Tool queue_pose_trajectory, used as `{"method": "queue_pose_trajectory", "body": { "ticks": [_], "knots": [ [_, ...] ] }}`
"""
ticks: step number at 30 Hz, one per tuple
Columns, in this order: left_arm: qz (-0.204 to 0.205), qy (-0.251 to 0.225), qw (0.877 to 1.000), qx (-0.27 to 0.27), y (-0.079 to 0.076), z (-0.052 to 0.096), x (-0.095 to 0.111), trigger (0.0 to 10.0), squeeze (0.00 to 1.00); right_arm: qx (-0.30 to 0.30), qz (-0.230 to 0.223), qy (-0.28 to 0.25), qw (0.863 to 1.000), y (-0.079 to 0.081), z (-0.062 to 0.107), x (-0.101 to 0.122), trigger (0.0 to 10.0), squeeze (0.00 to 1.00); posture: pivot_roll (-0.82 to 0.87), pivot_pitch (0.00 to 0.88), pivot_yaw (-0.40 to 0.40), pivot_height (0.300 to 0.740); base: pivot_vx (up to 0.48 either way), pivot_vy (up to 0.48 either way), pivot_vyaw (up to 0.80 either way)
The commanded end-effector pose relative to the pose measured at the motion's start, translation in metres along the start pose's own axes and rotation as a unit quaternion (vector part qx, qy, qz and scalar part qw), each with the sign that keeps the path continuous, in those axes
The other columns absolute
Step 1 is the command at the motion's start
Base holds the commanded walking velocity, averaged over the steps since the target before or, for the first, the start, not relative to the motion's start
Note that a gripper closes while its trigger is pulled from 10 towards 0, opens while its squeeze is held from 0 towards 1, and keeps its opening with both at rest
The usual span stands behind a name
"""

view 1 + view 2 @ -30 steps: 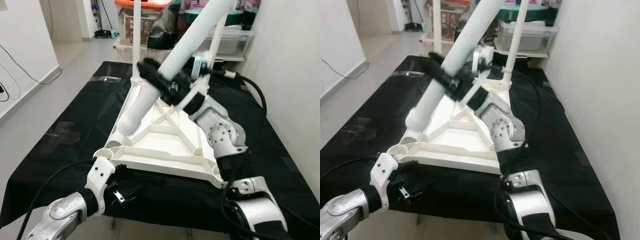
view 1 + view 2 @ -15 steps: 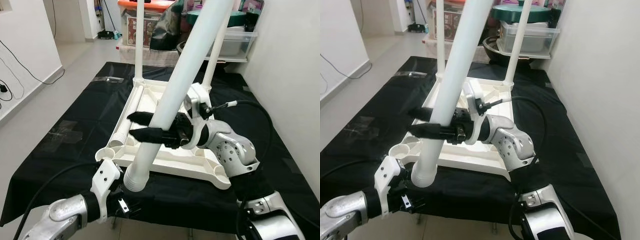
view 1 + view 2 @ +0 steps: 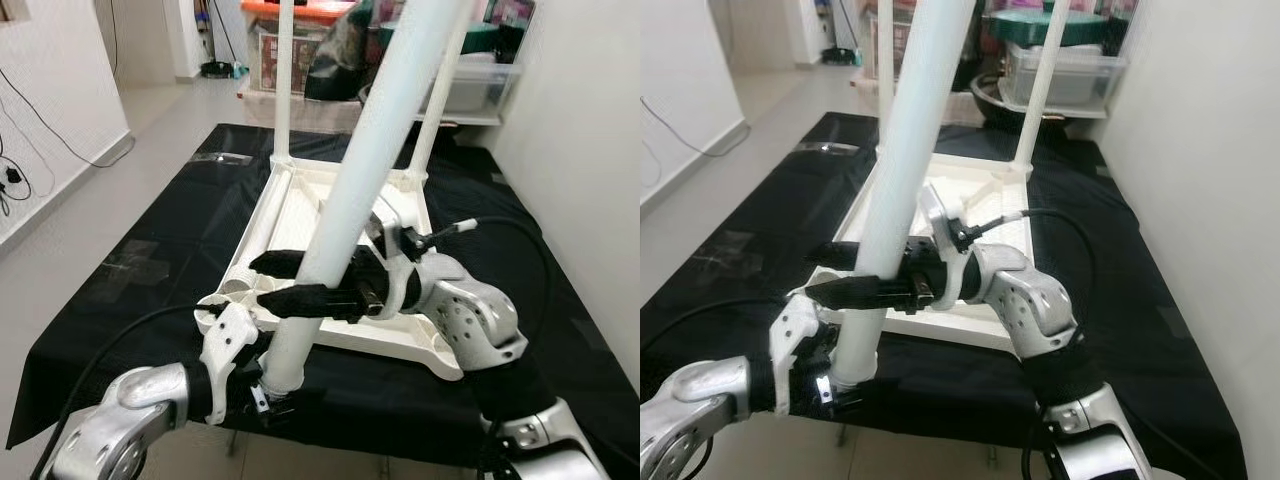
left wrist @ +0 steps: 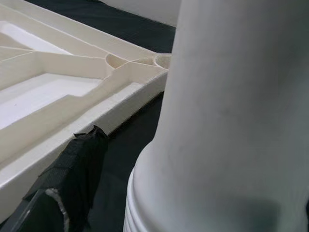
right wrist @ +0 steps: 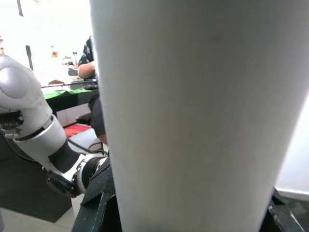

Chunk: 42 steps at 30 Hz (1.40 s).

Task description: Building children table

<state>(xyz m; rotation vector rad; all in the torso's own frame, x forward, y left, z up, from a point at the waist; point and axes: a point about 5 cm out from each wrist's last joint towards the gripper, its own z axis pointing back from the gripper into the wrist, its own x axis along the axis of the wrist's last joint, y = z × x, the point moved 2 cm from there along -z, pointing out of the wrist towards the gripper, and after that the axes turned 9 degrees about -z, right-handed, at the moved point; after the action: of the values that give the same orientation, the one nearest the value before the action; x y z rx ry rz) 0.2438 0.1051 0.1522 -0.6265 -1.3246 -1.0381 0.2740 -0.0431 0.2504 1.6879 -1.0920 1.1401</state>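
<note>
A thick white plastic table leg [image 3: 370,160] slants from the top centre of the frame down to the lower centre, its ribbed end near the front edge of the upturned white tabletop [image 3: 300,205] on the black cloth [image 3: 150,250]. The right gripper [image 3: 285,285] is clamped around the leg. The left gripper [image 3: 262,392] sits at its ribbed end; I cannot tell its finger state. Two thin legs stand upright at the far corners.

The right arm rises from the lower right of the frame, bends at a silver elbow right of centre and reaches left. Its right pincer [image 3: 290,281] sits at mid-frame, its black fingers [image 3: 300,300] clamped either side of the white table leg [image 3: 360,170]. The left arm enters at the lower left; its left pincer [image 3: 262,392] meets the leg's lower end, finger spread unclear.
</note>
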Motion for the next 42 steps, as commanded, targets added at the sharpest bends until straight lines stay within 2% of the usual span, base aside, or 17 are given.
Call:
{"method": "queue_pose_trajectory", "body": {
  "ticks": [1,4,5,7,8,19,20,23,24,28,33,34,35,36,37,39,42],
  "knots": [
    [-0.015,-0.010,1.000,-0.023,-0.004,-0.010,0.007,10.0,0.00,0.058,-0.018,-0.011,0.998,0.010,-0.017,-0.005,0.0,0.00,0.14,0.000,-0.053,0.740,0.000,0.000,0.00],
    [-0.038,-0.004,0.997,-0.061,-0.011,-0.014,0.007,10.0,0.00,0.057,-0.016,-0.012,0.998,0.010,-0.018,-0.004,0.0,0.00,0.13,0.000,-0.044,0.740,0.000,0.000,0.00],
    [-0.046,-0.001,0.997,-0.066,-0.010,-0.013,0.006,1.7,0.00,0.054,-0.013,-0.013,0.998,0.009,-0.019,-0.003,0.0,0.00,0.13,0.000,-0.041,0.740,0.000,0.000,0.00],
    [-0.049,0.000,0.997,-0.067,-0.009,-0.013,0.006,1.7,0.00,0.052,-0.012,-0.015,0.998,0.009,-0.019,-0.003,0.0,0.00,0.13,0.000,-0.037,0.740,0.000,0.000,0.00],
    [-0.052,0.006,0.997,-0.064,-0.007,-0.011,0.004,0.0,0.00,0.049,-0.010,-0.016,0.999,0.009,-0.019,-0.002,0.0,0.00,0.13,0.000,-0.036,0.740,0.000,0.000,0.00],
    [-0.051,-0.004,0.999,0.016,0.013,-0.003,0.005,0.0,0.00,0.015,0.001,-0.026,1.000,0.005,-0.017,-0.001,0.0,0.00,0.13,0.000,-0.038,0.740,0.000,0.000,0.00],
    [-0.046,-0.005,0.998,0.035,0.019,-0.002,0.006,8.3,0.00,-0.026,0.010,-0.039,0.999,-0.004,-0.018,0.002,10.0,0.00,0.14,0.000,-0.042,0.740,0.000,0.000,0.00],
    [-0.045,-0.005,0.998,0.047,0.022,0.000,0.006,10.0,0.00,-0.078,0.015,-0.058,0.995,-0.017,-0.018,0.007,10.0,0.00,0.14,0.000,-0.042,0.740,0.000,0.000,0.00],
    [-0.045,-0.004,0.997,0.058,0.025,0.002,0.006,10.0,0.00,-0.127,0.004,-0.076,0.989,-0.029,-0.017,0.010,10.0,1.00,0.14,0.000,-0.042,0.740,0.000,0.000,0.00],
    [-0.057,-0.002,0.994,0.096,0.035,0.011,0.008,10.0,0.00,-0.237,-0.025,-0.117,0.964,-0.054,-0.007,0.015,10.0,1.00,0.14,0.000,-0.055,0.740,0.000,0.000,0.00],
    [-0.072,0.018,0.988,0.135,0.046,0.018,0.007,10.0,0.00,-0.289,-0.033,-0.139,0.947,-0.063,0.001,0.016,10.0,0.93,0.14,0.000,-0.057,0.740,0.000,0.000,0.00],
    [-0.081,0.047,0.980,0.173,0.056,0.022,0.002,10.0,0.00,-0.328,-0.046,-0.169,0.928,-0.069,0.007,0.018,10.0,0.00,0.14,0.000,-0.058,0.740,0.000,0.000,0.00],
    [-0.081,0.047,0.980,0.173,0.056,0.022,0.002,10.0,0.00,-0.328,-0.046,-0.169,0.928,-0.069,0.007,0.018,10.0,0.00,0.14,0.000,-0.058,0.740,0.000,0.000,0.00],
    [-0.102,0.088,0.967,0.217,0.067,0.026,-0.006,10.0,0.00,-0.368,-0.070,-0.204,0.904,-0.074,0.012,0.019,10.0,0.00,0.14,0.000,-0.060,0.740,0.000,0.000,0.00],
    [-0.102,0.088,0.967,0.217,0.067,0.026,-0.006,10.0,0.00,-0.368,-0.070,-0.204,0.904,-0.074,0.012,0.019,10.0,0.00,0.14,0.000,-0.060,0.740,0.000,0.000,0.00],
    [-0.121,0.152,0.935,0.296,0.084,0.033,-0.018,10.0,0.00,-0.423,-0.117,-0.248,0.863,-0.082,0.018,0.012,10.0,0.00,0.14,0.000,-0.060,0.740,0.000,0.000,0.00],
    [-0.131,0.178,0.919,0.327,0.091,0.034,-0.022,10.0,0.00,-0.445,-0.136,-0.258,0.847,-0.084,0.019,0.007,10.0,0.00,0.14,0.000,-0.061,0.740,0.000,0.000,0.00]
  ]
}}
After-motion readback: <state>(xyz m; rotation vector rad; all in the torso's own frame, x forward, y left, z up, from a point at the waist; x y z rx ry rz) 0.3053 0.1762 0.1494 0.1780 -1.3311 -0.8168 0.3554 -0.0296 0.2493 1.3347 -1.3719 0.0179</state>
